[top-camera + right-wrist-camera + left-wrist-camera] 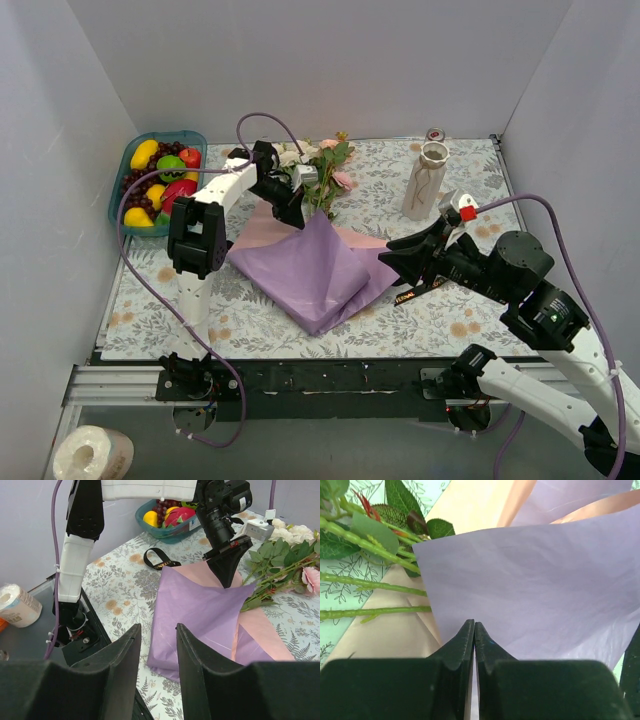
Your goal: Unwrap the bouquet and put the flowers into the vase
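Floral-print bench, mid-unwrap: left claw shut, empty, lilac paper sheet ahead; right claw parted; next, pull clear of green-stemmed roses.

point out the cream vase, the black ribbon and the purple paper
slim cream-white ceramic vase (421,195), top view, body
black gold-lettered ribbon (165,565), right wrist view, lettered end
purple wrapping paper (315,268), top view, middle

A lab test booth: white panel walls, aluminium rail

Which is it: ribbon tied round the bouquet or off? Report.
Off. The black ribbon lies loose on the table beside the purple paper, not around the flower stems.
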### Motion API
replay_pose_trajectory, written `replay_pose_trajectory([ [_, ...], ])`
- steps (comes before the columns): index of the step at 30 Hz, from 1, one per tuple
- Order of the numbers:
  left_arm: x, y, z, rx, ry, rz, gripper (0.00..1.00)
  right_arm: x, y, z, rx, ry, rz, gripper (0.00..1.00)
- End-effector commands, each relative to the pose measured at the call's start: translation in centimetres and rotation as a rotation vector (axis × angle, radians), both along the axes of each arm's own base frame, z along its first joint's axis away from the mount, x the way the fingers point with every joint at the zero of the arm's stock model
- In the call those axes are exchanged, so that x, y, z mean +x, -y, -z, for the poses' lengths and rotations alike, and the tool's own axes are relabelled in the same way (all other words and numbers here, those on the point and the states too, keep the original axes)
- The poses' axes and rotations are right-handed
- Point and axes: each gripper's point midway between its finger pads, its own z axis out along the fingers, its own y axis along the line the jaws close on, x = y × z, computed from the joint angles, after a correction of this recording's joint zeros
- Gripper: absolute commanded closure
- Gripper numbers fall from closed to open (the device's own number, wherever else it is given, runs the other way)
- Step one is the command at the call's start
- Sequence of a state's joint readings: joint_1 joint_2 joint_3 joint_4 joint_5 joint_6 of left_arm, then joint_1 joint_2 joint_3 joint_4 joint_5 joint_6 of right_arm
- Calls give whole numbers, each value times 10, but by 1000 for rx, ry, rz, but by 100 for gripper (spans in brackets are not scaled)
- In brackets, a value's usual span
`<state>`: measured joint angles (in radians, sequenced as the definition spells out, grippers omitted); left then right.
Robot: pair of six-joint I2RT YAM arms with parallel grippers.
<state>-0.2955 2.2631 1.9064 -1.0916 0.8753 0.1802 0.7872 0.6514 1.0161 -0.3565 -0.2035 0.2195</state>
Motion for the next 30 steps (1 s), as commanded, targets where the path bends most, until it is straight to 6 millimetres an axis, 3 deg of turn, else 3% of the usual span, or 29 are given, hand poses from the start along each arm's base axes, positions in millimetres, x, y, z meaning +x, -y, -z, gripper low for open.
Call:
replay_pose_trajectory([
  [1,-3,3,-34,-75,-4,18,100,0,3,-13,42,28,12,59],
  [5,3,-4,-38,-95,-25,-11,95,-2,2,-12,48,22,3,59],
  [8,4,-11,-36,-103,-59,-27,73,-3,1,-13,50,25,-3,59],
  [9,4,-12,-31,-103,-82,-34,58,-3,0,-11,47,24,-6,59],
  [12,-1,-17,-23,-102,-122,-47,44,-3,-2,-11,46,25,-18,59],
  [13,2,-17,-20,-99,-105,-48,20,-3,-2,-11,45,24,-20,59],
  [15,-2,-19,-9,-88,-125,-67,19,-4,-3,-12,49,26,-26,59],
  [23,16,-21,11,-76,-82,-131,18,-5,-6,-10,52,21,-41,59],
  [30,12,-20,23,-80,-103,-130,19,-4,-7,-6,50,19,-41,59],
])
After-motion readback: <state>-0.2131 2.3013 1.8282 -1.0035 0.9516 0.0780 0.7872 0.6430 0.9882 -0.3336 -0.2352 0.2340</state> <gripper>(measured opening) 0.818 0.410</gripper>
